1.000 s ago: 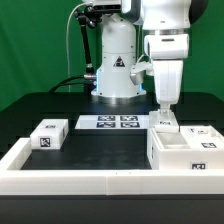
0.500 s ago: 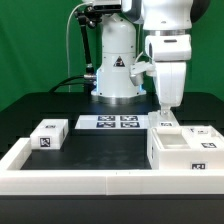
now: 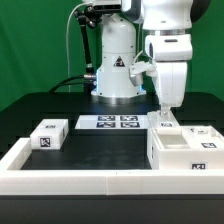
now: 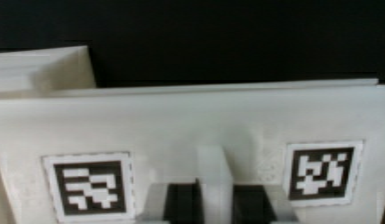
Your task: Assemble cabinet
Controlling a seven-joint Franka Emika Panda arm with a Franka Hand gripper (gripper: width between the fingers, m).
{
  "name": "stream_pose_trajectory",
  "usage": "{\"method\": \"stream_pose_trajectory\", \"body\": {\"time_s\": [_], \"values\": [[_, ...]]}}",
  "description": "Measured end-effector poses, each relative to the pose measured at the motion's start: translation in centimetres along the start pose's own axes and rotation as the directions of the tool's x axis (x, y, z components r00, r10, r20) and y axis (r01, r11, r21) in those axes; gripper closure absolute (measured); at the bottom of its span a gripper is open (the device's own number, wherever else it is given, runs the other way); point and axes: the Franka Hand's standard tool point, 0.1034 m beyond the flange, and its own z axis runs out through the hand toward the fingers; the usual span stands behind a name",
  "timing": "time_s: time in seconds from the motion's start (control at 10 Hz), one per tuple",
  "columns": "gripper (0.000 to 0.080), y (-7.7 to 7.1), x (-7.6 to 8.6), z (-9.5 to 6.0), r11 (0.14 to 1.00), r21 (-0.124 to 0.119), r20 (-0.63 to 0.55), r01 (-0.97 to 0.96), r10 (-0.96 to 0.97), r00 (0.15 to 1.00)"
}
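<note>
The gripper point(image 3: 165, 113) sits low on a small tagged block point(image 3: 163, 123) touching the cabinet body point(image 3: 172, 158) rear wall; the fingers are nearly closed, probably gripping it. The second block point(image 3: 48, 135) lies well apart from that body, toward the exterior view's left

Arm point(image 3: 168, 25) upright, tool point(image 3: 164, 112) low, straight down, fingers nearly closed.

No words or numbers can be read; the only signs are a black triangular warning mark point(image 3: 117, 62) on the arm's white base point(image 3: 117, 82) and black-and-white square tags on the marker board point(image 3: 108, 122), the small block point(image 3: 47, 134) and the cabinet body point(image 3: 176, 158).
</note>
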Motion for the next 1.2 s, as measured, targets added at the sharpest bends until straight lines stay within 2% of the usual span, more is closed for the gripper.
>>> {"method": "stream_pose_trajectory", "body": {"time_s": [0.1, 0.6, 1.2], "values": [[0.0729, 0.5, -0.2, 0.1, 1.0, 0.002, -0.002, 0.022, -0.022, 1.0], [0.0729, 3.0, -0.6, -0.1, 0.998, -0.022, -0.017, 0.052, -0.052, 0.998], [0.0729, 3.3, -0.7, -0.1, 0.998, -0.029, -0.019, 0.048, -0.049, 0.999]]}}
